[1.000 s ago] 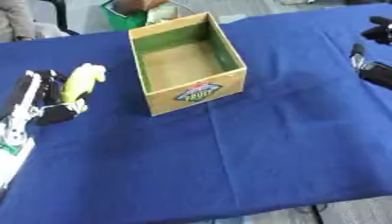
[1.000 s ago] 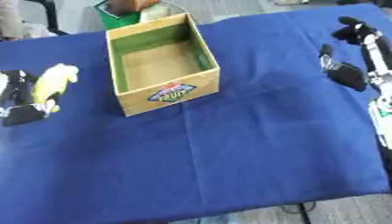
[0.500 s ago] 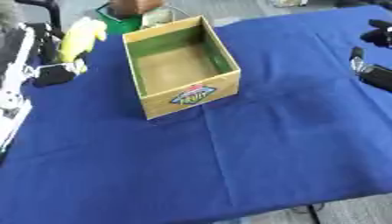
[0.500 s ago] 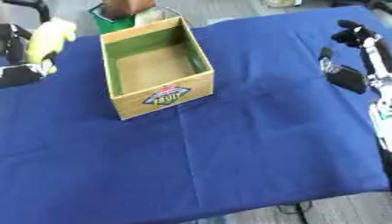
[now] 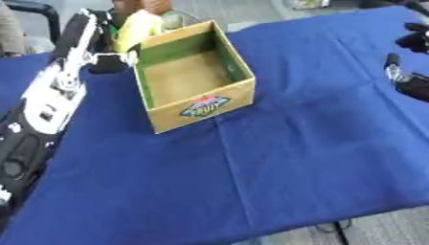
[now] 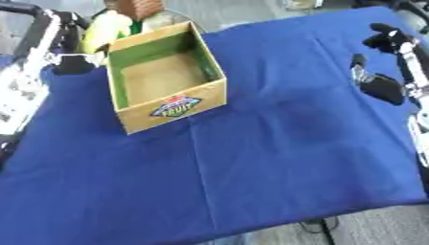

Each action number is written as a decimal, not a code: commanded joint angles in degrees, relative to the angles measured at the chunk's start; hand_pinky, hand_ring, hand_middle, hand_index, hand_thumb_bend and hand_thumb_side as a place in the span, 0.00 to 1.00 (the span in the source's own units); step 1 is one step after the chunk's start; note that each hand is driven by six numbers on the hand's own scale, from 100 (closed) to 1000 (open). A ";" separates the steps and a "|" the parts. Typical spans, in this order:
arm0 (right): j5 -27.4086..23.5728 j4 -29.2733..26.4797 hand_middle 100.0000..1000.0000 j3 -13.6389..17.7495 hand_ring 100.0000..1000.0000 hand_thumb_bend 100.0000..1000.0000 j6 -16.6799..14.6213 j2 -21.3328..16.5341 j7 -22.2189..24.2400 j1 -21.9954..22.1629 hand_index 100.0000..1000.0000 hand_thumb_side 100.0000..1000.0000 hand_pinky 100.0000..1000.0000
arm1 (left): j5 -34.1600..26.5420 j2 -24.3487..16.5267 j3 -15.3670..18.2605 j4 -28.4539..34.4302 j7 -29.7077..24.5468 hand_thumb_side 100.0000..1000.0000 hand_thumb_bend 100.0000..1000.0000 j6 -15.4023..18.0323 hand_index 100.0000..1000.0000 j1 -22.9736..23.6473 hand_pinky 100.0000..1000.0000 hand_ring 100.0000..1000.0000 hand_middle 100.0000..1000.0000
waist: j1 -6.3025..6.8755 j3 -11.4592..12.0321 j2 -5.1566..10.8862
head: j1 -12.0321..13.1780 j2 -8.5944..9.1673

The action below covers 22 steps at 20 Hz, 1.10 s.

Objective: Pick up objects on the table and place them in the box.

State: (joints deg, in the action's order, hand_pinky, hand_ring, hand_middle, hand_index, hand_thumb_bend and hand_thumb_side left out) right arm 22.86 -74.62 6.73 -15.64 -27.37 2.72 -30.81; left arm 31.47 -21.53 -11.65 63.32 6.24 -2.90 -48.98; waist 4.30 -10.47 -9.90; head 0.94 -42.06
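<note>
Fingers of left hand (image 5: 107,50) curl round one yellow object (image 5: 139,27) beside one box (image 5: 192,76).

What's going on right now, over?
Left hand holds a yellow object at the box's far left corner. Box looks empty. Right hand idle at right edge. Nothing in the way.

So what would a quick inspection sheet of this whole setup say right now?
Surface: table under a blue cloth, creased.
Job's things: open cardboard box, green inside, looks empty; yellow object held at the box's far left corner, not inside.
Clutter: nothing seen on the cloth.
Hands: left hand curled round the yellow object; right hand at the right edge, holding nothing, fingers unclear.
Cables: a dark one on the floor below the table's front edge.
Surroundings: grey floor; blurred green and brown shapes behind the box.
</note>
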 commanded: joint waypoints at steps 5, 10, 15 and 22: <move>0.25 -1.56 0.67 -0.98 0.77 0.00 -0.68 -0.19 1.34 -2.61 0.92 0.14 0.84 | 8.27 3.25 2.40 -6.59 2.62 0.00 0.05 4.26 0.36 -4.13 0.27 0.22 0.22 | 0.24 -2.95 0.26 | 2.25 1.29; 0.18 -1.71 0.67 -1.01 0.77 0.00 -0.77 0.01 1.49 -3.01 0.92 0.14 0.84 | 11.44 5.52 1.82 -7.93 1.12 0.00 0.12 7.03 0.44 -3.97 0.35 0.31 0.30 | 0.38 -4.25 -0.31 | 2.57 1.54; 0.08 -1.59 0.67 -0.85 0.77 0.00 -0.72 -0.10 1.36 -2.92 0.92 0.14 0.84 | 13.12 6.78 1.65 -9.32 -2.92 0.00 0.80 8.31 0.67 -3.04 0.53 0.53 0.53 | 0.24 -4.18 -0.53 | 2.36 1.66; -0.06 -1.49 0.67 -0.71 0.77 0.00 -0.71 0.00 1.37 -2.63 0.92 0.14 0.84 | 13.04 6.16 1.13 -5.80 -2.76 0.24 1.00 10.42 0.77 -2.60 0.63 0.66 0.67 | -0.11 -2.84 -0.62 | 1.71 1.77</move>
State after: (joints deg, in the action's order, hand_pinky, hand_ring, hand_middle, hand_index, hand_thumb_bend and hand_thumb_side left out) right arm 22.90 -75.09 5.63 -16.34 -26.43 4.09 -32.72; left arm 44.92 -14.13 -10.40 55.81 3.36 7.04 -50.71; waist 4.71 -13.20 -11.35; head 2.84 -40.77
